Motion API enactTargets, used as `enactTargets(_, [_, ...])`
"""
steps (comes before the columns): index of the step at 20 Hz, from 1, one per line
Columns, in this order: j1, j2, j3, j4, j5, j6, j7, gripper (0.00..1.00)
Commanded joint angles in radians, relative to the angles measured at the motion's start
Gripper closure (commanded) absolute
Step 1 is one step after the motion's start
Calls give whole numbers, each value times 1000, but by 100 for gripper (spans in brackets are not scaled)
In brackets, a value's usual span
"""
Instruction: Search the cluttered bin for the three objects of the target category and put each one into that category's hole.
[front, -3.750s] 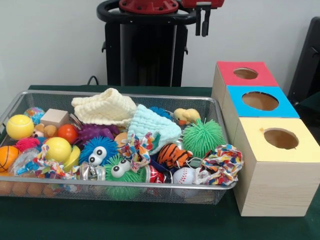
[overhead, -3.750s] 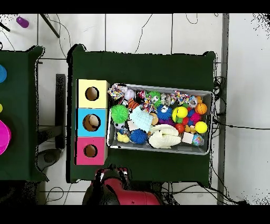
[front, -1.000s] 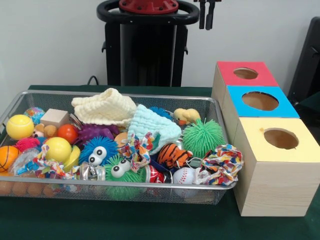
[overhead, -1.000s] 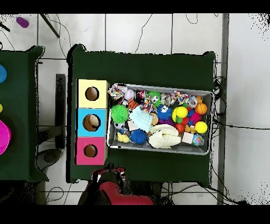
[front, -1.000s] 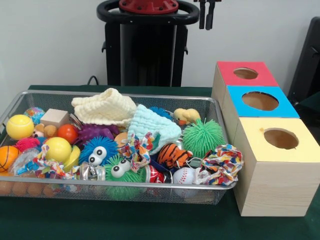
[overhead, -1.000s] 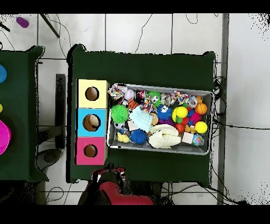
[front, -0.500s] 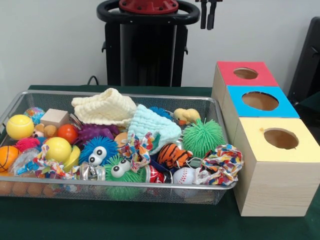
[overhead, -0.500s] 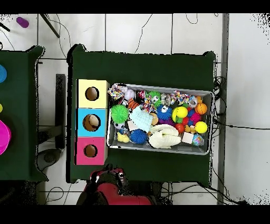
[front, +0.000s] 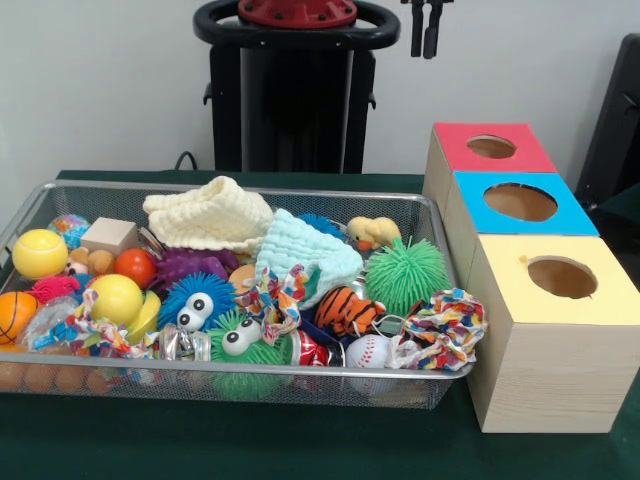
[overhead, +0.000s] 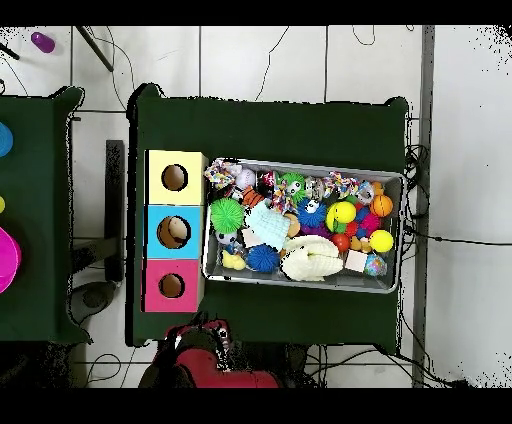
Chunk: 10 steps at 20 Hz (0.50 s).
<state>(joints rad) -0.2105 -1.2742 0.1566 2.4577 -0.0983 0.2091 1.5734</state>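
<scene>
1. Evidently nothing is picked yet: the gripper (front: 427, 40) hangs at the top edge, its two tips a narrow gap apart and empty.
2. Well below it and to the picture's left lies the wire bin (front: 60, 190), packed with toys and cloths; the target category is not shown, so I cannot name the three objects.
3. Almost straight beneath it stands the red box (front: 490, 147), with the blue box (front: 520, 203) and yellow box (front: 560, 277) nearer the camera.
4. Descend on an exposed, unentangled item such as the green spiky ball (front: 405, 275), keeping clear of the rope toy (front: 440, 328) and the bin's rim.
</scene>
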Motion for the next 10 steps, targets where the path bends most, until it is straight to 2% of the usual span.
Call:
enactTargets(1, [-4,15,-3,38,-38,37,113,100])
enactTargets(10, [6,22,-9,36,-42,30,118,100])
